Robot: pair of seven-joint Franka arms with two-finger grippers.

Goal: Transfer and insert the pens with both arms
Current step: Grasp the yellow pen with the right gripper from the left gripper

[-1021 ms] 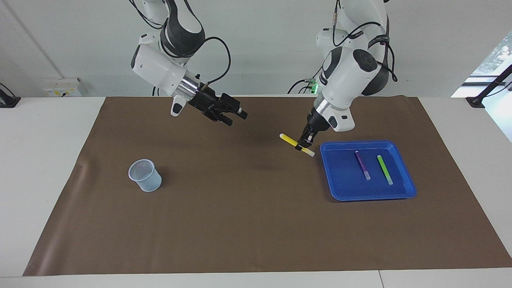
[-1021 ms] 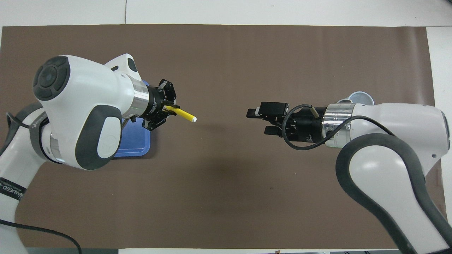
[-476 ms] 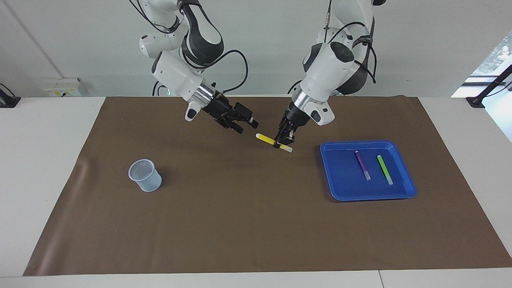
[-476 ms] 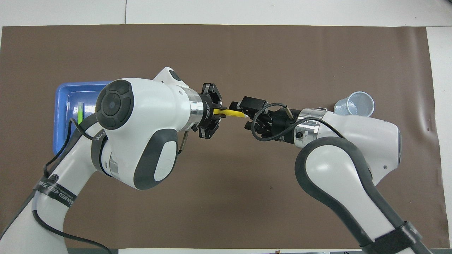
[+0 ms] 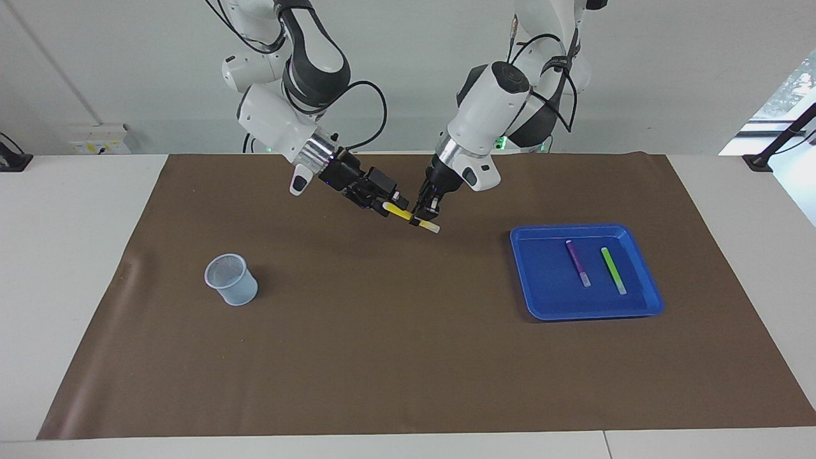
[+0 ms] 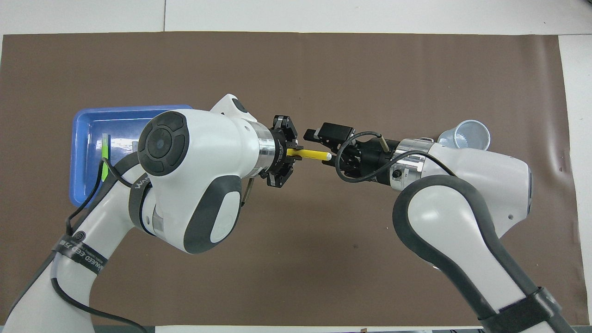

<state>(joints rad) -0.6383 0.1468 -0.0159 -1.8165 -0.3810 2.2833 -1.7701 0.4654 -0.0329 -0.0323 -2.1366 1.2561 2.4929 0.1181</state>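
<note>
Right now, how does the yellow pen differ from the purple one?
The yellow pen is up in the air over the brown mat, gripped by the left tool; the purple pen lies loose in the blue tray. The yellow pen points toward the right tool; the purple pen lies beside the green pen. Both are slim with a pale end.

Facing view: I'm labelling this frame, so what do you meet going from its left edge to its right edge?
Cup → right claw → yellow pen, held up over the mat → left claw gripping it → blue tray → purple pen → green pen.
</note>
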